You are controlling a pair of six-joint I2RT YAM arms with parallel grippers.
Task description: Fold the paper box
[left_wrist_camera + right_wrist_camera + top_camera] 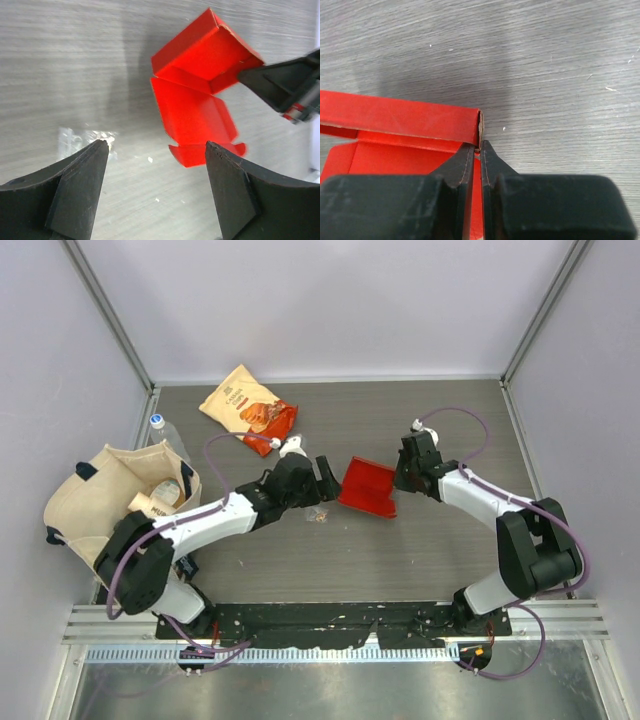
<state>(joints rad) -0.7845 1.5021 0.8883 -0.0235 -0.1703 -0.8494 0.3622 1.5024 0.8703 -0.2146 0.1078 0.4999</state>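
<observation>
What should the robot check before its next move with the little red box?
1. Right end effector pinches a wall of the bright red thin cardboard paper box: ok.
2. Left end effector open and facing the box: ok.
3. Left end effector touching a flap: cannot tell.
4. Box fully folded: not ok, flaps are spread out on the grey table.
5. Small clear plastic scrap apart from the box: ok.

The snack bag (247,403) print is too small to read.
</observation>
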